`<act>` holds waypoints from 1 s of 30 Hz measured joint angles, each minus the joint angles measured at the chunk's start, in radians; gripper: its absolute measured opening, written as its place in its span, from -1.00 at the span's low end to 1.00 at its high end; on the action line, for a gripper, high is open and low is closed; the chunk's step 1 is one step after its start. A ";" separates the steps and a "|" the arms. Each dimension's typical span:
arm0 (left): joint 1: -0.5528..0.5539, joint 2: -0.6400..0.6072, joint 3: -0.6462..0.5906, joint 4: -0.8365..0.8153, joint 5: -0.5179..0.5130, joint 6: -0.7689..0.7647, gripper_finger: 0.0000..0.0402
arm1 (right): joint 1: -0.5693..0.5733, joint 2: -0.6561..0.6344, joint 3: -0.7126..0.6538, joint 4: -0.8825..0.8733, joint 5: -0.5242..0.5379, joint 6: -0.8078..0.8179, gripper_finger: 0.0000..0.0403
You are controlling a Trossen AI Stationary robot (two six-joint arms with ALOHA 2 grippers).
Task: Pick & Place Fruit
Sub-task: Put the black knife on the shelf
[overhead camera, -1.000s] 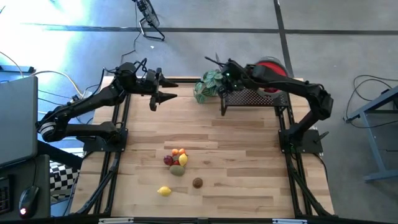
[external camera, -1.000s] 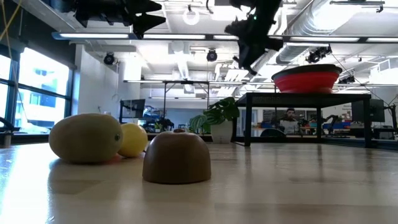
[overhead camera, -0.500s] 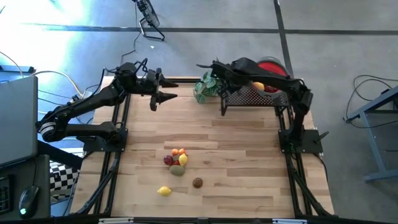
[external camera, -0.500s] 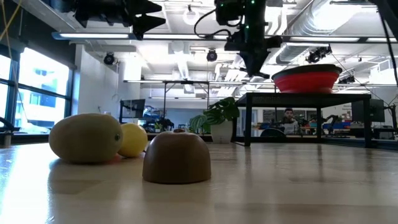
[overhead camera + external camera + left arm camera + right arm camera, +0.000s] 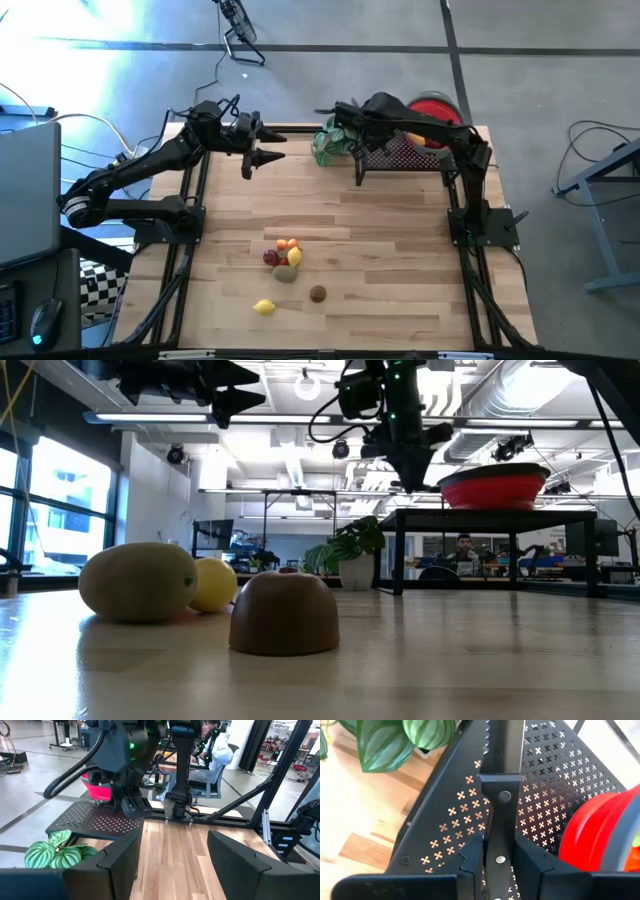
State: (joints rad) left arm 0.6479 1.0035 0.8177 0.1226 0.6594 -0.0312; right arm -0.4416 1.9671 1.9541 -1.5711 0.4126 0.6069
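Fruit (image 5: 286, 262): small rounded toys, orange/red/yellow/green/brown, clustered mid-table.

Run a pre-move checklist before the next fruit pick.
1. Right hand empty: no, its fingers nearly shut with a knife between them, above the perforated stand.
2. Left hand open, empty: ok.
3. Fruit pile within reach, mid-table: ok.
4. Lemon and brown fruit lie apart from pile: ok.
5. Red bowl upright on stand: ok.
6. Bowl contents: something orange-yellow inside.
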 joint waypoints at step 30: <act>0.000 0.000 0.000 -0.050 0.001 0.000 0.13 | 0.005 0.006 -0.111 -0.001 0.121 0.063 -0.65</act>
State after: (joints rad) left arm 0.6479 1.0039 0.8177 0.0723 0.6605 -0.0311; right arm -0.4367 1.9728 1.8436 -1.5718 0.5334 0.6700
